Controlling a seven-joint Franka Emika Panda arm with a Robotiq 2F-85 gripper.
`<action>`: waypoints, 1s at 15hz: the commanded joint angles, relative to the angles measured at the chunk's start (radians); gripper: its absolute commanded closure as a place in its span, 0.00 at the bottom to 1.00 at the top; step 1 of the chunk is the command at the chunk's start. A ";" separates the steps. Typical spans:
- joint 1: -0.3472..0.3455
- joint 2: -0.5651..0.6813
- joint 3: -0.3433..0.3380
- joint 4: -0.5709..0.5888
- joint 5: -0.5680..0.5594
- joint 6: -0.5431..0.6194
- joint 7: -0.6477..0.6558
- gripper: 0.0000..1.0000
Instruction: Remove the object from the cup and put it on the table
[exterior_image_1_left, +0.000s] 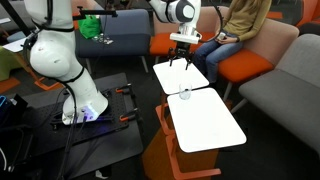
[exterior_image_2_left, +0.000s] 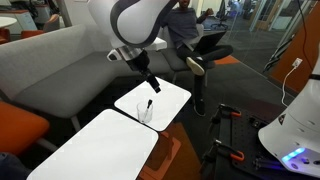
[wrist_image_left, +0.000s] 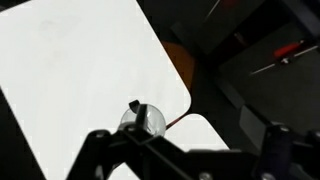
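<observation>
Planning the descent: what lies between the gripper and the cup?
Nothing: in an exterior view only bare table shows between the gripper and the cup.

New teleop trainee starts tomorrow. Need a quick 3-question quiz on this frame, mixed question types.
1. True or false: the dark object already lies on the white table.
2. Relative to the glass cup, the gripper is: A) shut on it; B) open above it, not touching; C) resting on the table beside it.
3. Fill in: the cup stands near the ___ between the two tabletop panels.

Key: 1 false, the object sticks up out of the cup; 2 B; 3 seam.
</observation>
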 joint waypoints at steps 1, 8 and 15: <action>-0.007 0.001 0.007 0.005 -0.002 -0.008 -0.001 0.00; 0.003 0.077 -0.003 0.017 -0.163 0.069 -0.068 0.00; 0.003 0.184 0.017 0.050 -0.247 0.194 -0.110 0.60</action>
